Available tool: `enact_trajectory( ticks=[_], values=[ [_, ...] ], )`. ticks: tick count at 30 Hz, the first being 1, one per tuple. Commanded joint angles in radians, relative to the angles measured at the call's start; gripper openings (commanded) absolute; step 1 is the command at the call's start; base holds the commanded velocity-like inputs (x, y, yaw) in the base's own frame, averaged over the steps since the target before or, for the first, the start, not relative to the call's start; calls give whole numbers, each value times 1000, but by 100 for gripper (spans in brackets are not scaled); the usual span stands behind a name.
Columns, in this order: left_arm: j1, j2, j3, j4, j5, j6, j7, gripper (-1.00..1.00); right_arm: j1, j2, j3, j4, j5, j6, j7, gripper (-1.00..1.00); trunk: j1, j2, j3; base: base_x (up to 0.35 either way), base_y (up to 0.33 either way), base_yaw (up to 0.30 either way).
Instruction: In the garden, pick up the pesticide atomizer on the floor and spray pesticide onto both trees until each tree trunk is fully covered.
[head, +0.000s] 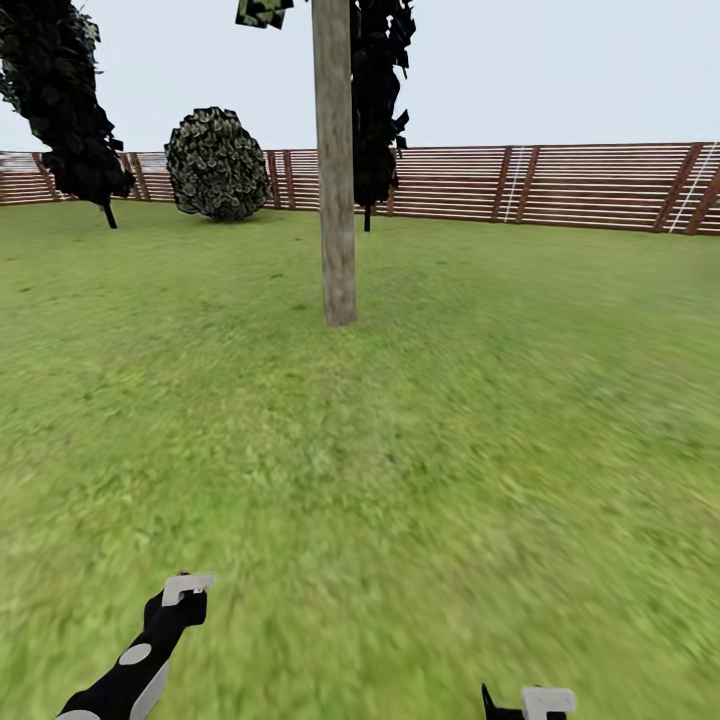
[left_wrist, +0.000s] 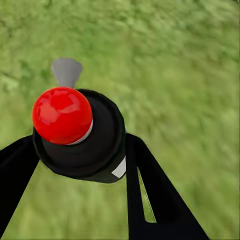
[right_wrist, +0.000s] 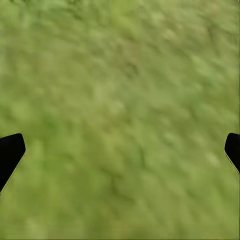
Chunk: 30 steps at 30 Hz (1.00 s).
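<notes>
atomizer (left_wrist: 80, 132) gripped, tree trunk (head: 335, 170) ahead, fence (head: 560, 185)

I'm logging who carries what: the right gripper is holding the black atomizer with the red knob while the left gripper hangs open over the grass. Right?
Not quite: the sides are swapped. The left wrist view shows the left gripper shut on the black atomizer with the red knob. The right wrist view shows the right gripper open over the grass.

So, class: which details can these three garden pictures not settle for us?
- Tree trunk: head view's top edge cuts off its crown; pesticide specks too small to tell.
- Atomizer: left wrist view, nozzle hidden by the red cap.
- Right gripper: fingertips cut by both side edges.
</notes>
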Motion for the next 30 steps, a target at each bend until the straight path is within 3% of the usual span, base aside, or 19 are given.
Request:
enact_trajectory(
  ticks=[1,30],
  values=[
    [0,0,0,0,0,0,0,-100,0,0,0,0,0,0,0,100,0,0,0,338,0,0],
    [0,-1,0,0,1,0,0,-100,0,0,0,0,0,0,0,100,0,0,0,338,0,0]
  ],
)
